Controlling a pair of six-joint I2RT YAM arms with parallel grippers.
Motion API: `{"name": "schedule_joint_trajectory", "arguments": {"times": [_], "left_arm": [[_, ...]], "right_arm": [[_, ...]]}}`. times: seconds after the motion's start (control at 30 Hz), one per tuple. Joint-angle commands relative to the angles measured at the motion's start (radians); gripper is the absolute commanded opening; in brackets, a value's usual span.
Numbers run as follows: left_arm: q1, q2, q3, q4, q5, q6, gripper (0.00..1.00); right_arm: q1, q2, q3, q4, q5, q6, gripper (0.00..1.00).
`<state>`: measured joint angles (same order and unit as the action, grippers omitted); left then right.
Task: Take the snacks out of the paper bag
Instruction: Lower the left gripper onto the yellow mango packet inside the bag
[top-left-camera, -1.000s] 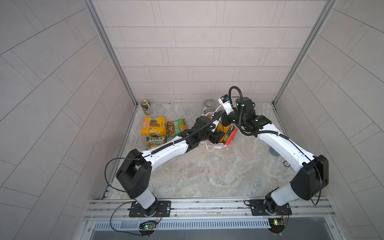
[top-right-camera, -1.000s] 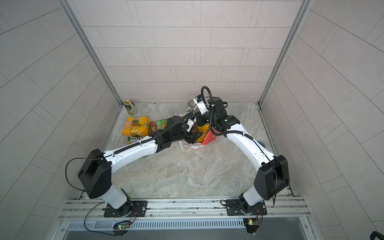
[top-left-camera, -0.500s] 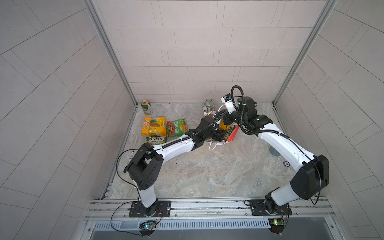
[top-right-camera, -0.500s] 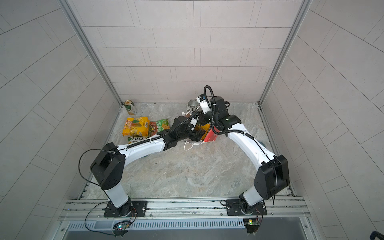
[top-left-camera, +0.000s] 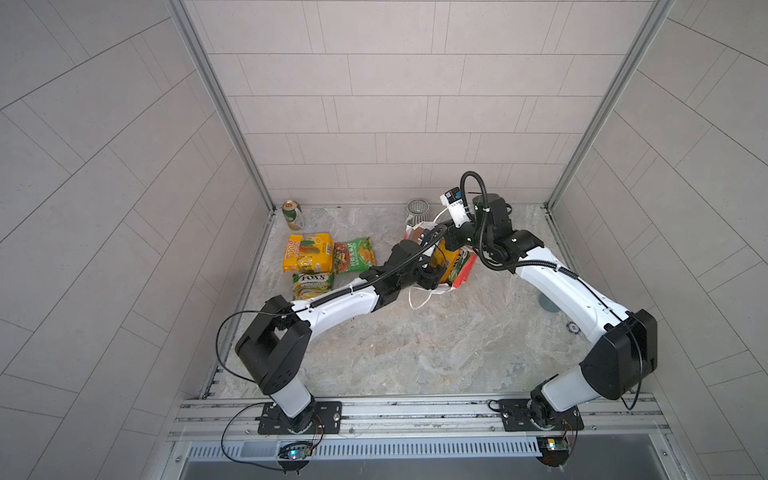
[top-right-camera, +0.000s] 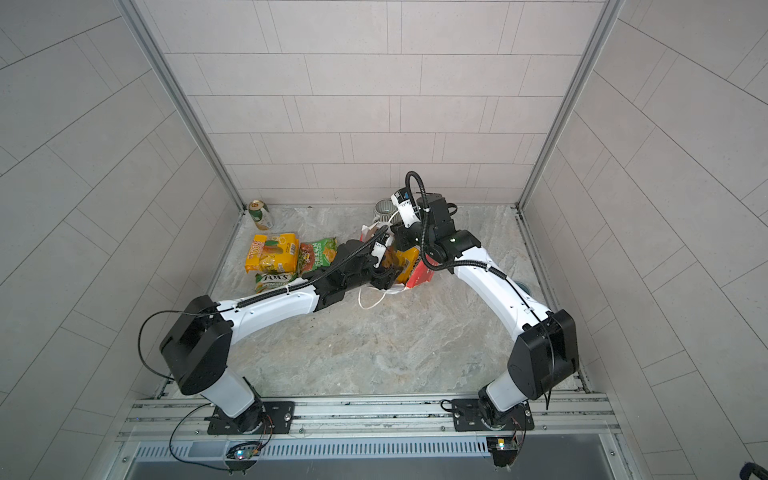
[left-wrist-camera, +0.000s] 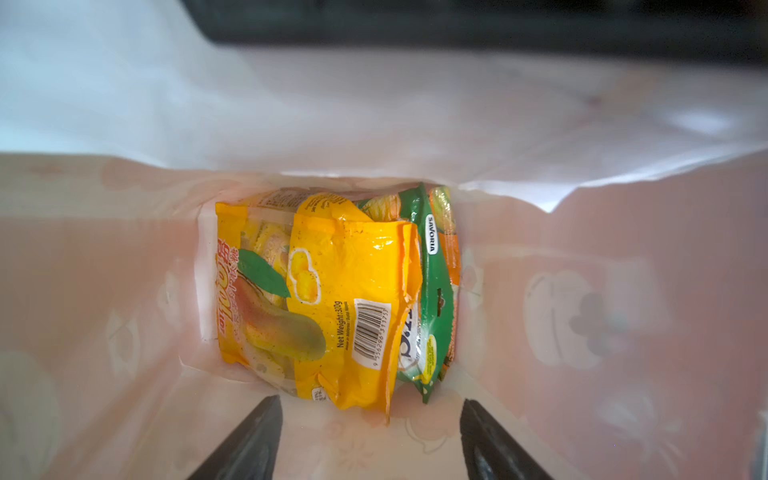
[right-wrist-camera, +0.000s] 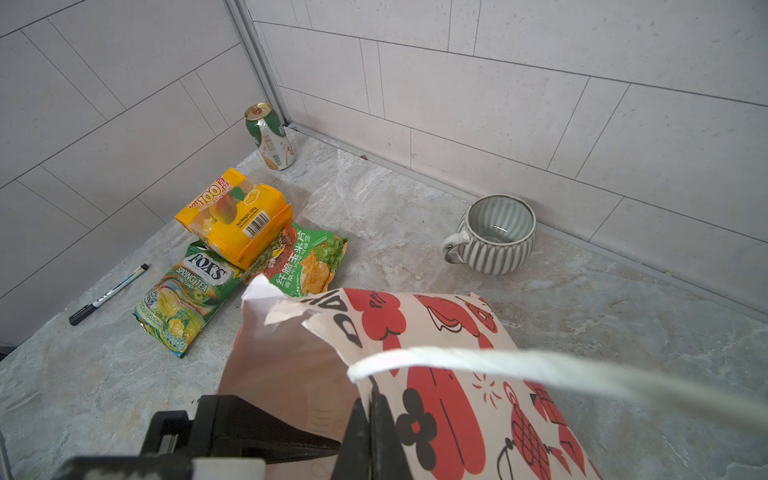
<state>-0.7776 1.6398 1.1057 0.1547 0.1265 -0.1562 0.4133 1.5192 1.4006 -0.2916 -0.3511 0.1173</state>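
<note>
The paper bag (top-left-camera: 462, 271) (top-right-camera: 420, 274) lies tilted on the table with its mouth toward the left arm. My right gripper (right-wrist-camera: 371, 409) is shut on the bag's printed wall at the rim (right-wrist-camera: 436, 345). My left gripper (left-wrist-camera: 370, 402) is open inside the bag, hidden by it in both top views. Just beyond its fingertips lie a yellow-orange packet (left-wrist-camera: 332, 299) and a green packet (left-wrist-camera: 432, 291), neither touched. Three snacks lie outside on the left: a yellow-orange packet (top-left-camera: 307, 257) (right-wrist-camera: 235, 216), a green chips packet (top-left-camera: 353, 259) (right-wrist-camera: 309, 266) and a green FOX'S packet (top-left-camera: 312, 284) (right-wrist-camera: 187, 299).
A green-gold can (top-left-camera: 292, 215) stands in the back left corner. A ribbed grey mug (top-left-camera: 417, 211) (right-wrist-camera: 494, 235) sits by the back wall behind the bag. A black pen (right-wrist-camera: 109, 294) lies near the left wall. The bag's white cord handle (top-left-camera: 419, 297) trails on the table.
My left arm has drawn back a little and its gripper has gone slightly out toward the bag's mouth. The right gripper has kept its hold on the rim, almost still.
</note>
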Motion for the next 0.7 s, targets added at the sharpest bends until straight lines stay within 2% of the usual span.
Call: {"name": "schedule_joint_trajectory", "arguments": {"times": [0.0,0.4,0.67], "left_arm": [[-0.012,-0.009,-0.016,0.036,0.016,0.015,0.71],[-0.028,0.103,0.08,-0.031,0.005,0.033,0.7],[-0.028,0.189,0.187,-0.086,-0.036,0.019,0.76]], "right_arm": [[0.002,-0.035,0.037,0.019,0.018,0.031,0.01],[0.001,-0.028,0.068,0.026,0.005,0.057,0.01],[0.002,-0.025,0.061,0.04,-0.015,0.081,0.0]]}}
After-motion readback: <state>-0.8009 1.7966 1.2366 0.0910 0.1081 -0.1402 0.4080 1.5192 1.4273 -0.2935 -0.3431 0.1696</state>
